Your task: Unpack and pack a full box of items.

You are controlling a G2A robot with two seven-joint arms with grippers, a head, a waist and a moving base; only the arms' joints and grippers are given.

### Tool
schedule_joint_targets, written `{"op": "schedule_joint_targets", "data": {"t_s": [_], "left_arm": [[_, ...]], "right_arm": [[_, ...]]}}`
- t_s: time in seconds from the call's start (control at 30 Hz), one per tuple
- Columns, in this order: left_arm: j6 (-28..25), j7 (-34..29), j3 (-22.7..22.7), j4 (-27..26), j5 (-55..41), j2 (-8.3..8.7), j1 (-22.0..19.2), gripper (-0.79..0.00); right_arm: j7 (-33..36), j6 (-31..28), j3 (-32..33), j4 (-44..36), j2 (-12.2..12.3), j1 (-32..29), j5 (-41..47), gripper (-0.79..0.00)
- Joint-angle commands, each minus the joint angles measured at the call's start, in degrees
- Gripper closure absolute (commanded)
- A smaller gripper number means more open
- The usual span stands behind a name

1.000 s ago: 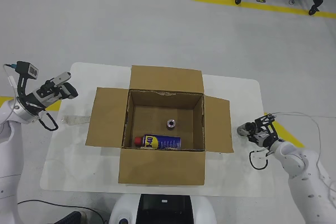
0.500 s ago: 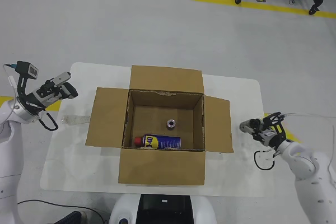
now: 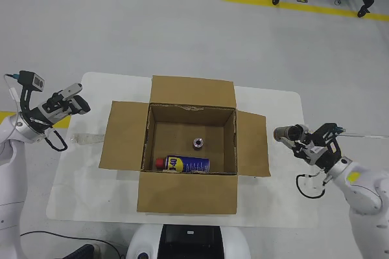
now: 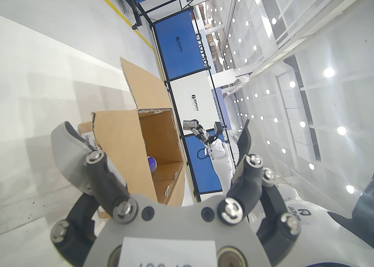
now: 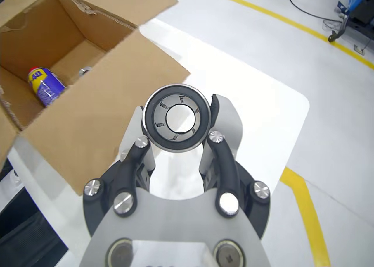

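An open cardboard box (image 3: 188, 191) stands in the middle of the white table (image 3: 272, 103). Inside it lie a blue and yellow spray can (image 3: 183, 164) and a small metal cylinder (image 3: 198, 142). To the right of the box's right flap, my right gripper (image 3: 293, 136) is shut on a round metal part (image 3: 282, 133) with a black rim. The right wrist view looks at this part (image 5: 159, 117) end on between the fingers, with the box (image 5: 87, 98) and the can (image 5: 45, 85) beyond. Left of the box, my left gripper (image 3: 74, 102) is open and holds nothing; its fingers (image 4: 70, 145) frame the box (image 4: 122, 139).
A clear plastic bag (image 3: 84, 137) lies on the table between the left arm and the box's left flap. All the box's flaps are folded outward. Yellow floor lines run beyond the table on both sides.
My right gripper has lifted with the metal part and swung it a little away from me, its end now pointing at the box. The left arm has not moved.
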Motion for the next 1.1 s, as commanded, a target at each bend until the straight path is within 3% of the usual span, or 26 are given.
{"op": "schedule_joint_targets", "data": {"t_s": [0.0, 0.43, 1.07], "left_arm": [[0.0, 0.0, 0.0, 0.0, 0.0, 0.0, 0.0, -0.785], [0.0, 0.0, 0.0, 0.0, 0.0, 0.0, 0.0, -0.785], [0.0, 0.0, 0.0, 0.0, 0.0, 0.0, 0.0, -0.785]], "right_arm": [[0.15, -0.51, -0.36, -2.05, 0.03, -0.35, 0.5, 0.0], [1.77, -2.16, -4.57, -10.84, 0.18, -0.6, 0.62, 0.0], [2.01, -2.05, -6.55, -9.02, 0.38, -0.2, 1.36, 0.0]]}}
